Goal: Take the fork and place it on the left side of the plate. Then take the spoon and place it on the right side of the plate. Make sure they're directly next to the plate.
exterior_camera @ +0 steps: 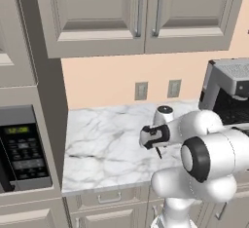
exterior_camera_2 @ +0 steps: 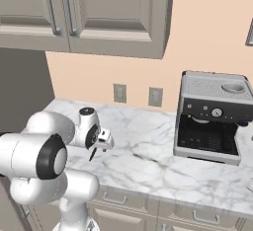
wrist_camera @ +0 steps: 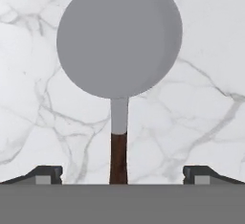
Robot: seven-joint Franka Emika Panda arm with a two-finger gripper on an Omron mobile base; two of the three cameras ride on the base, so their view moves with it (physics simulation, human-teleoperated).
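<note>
spoon [wrist_camera: 119,50] between wide-spread tool [wrist_camera: 122,174] fingertips

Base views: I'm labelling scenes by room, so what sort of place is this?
A simulated kitchen: a marble counter under wall cabinets, a built-in microwave at one end, and an espresso machine on the counter.

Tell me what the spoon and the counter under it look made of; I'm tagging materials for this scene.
Spoon: the bowl and neck look like matte grey metal, evenly shaded without shine; the handle is dark reddish-brown, possibly wood or plastic. Counter: looks like polished white marble, going by its grey veining.
</note>
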